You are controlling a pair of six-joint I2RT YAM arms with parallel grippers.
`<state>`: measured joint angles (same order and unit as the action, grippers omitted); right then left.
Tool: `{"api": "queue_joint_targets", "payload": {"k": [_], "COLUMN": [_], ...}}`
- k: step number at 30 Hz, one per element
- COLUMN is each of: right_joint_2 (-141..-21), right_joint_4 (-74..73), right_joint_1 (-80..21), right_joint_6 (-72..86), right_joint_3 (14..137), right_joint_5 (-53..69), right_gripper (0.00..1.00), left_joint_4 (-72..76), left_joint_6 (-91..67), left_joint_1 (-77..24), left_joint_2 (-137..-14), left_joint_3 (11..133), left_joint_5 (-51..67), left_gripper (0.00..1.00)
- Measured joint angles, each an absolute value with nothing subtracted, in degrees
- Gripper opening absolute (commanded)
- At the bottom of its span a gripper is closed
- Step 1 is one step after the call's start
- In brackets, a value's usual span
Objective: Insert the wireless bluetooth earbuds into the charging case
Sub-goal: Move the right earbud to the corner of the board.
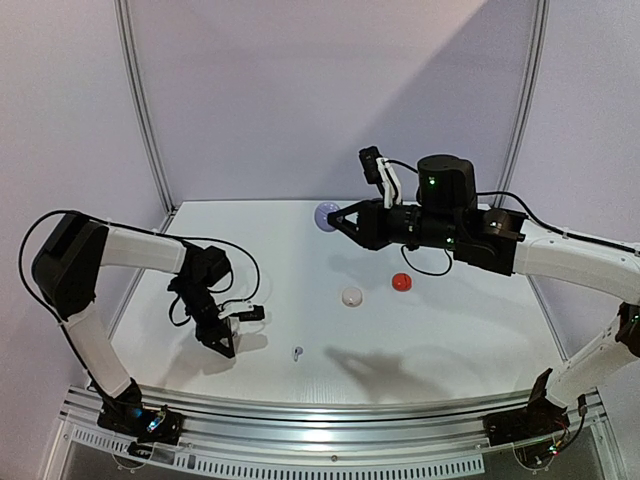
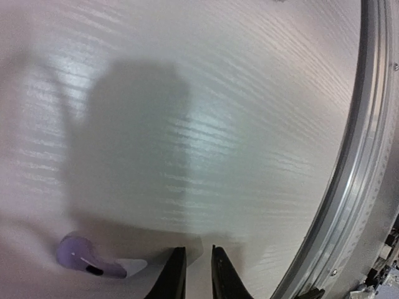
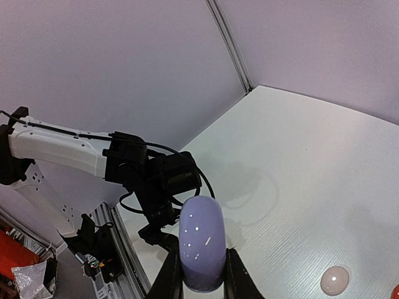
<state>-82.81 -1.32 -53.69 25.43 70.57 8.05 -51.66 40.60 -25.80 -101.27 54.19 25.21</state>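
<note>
Three round cases are in view. The lilac case (image 3: 201,240) is clenched between the two fingers (image 3: 171,279) of the right tool (image 3: 202,277), held up in the air over the far part of the table (image 1: 460,330). It looks like one smooth dome with no gap showing, so what is inside it cannot be seen. The bottom edge of the right wrist view lies just below its lower end.

The white case (image 1: 352,297) and the red case (image 1: 402,282) sit on the table near each other but apart, both well in front of the raised lilac one. Both look like shut domes, and their contents are hidden. In the right wrist view only a sliver of the red case shows at the corner.

Two earbuds (image 2: 87,260), lilac, lie on the table outside any case, near the left tool (image 2: 194,277). From above one of them is small, but its lilac colour shows and its stem points toward the front edge of the table.

The left tool is clenched on nothing. Its fingertips are nearly together, low over the table, with one earbud off to one side of them. Only the tips show in its own camera. A metal rail (image 2: 365,156) curves along the table's edge beside them.
</note>
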Motion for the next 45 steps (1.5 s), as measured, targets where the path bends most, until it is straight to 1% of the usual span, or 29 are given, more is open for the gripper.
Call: {"api": "queue_joint_targets", "payload": {"k": [5, 11, 16, 22, 29, 35, 41, 45], "right_joint_2": [-82.81, -82.81, -82.81, -82.81, -82.81, -82.81, -82.81, -82.81], "right_joint_4": [-1.37, -1.83, -1.80, -1.80, -1.96, -2.15, -2.15, -2.15], "right_joint_1": [-53.69, -53.69, -53.69, -53.69, -53.69, -53.69, -53.69, -53.69], "right_joint_6": [25.43, 25.43, 25.43, 25.45, 25.45, 25.47, 25.47, 25.45], "right_joint_3": [70.59, 70.61, 70.61, 70.61, 70.61, 70.61, 70.61, 70.61], "right_joint_5": [8.03, 8.03, 8.05, 8.03, 8.03, 8.03, 8.03, 8.03], "right_gripper": [0.00, 0.00, 0.00, 0.00, 0.00, 0.00, 0.00, 0.00], "left_joint_4": [-51.75, -53.34, -55.83, -53.87, -52.21, -52.05, -51.35, -51.20], "left_joint_6": [40.73, 42.46, 44.14, 45.56, 45.58, 44.21, 43.75, 43.44], "left_joint_1": [-27.86, -27.70, -23.92, -19.25, -19.22, -19.68, -23.35, -24.10], "left_joint_2": [-102.80, -102.43, -100.47, -101.25, -103.79, -104.31, -104.31, -104.31], "left_joint_3": [55.66, 56.01, 60.25, 61.23, 59.27, 59.79, 59.48, 59.20], "left_joint_5": [26.74, 27.86, 28.01, 22.41, 19.44, 19.88, 21.32, 22.15], "left_gripper": [0.16, 0.17, 0.17, 0.16, 0.16, 0.16, 0.16, 0.16]}}
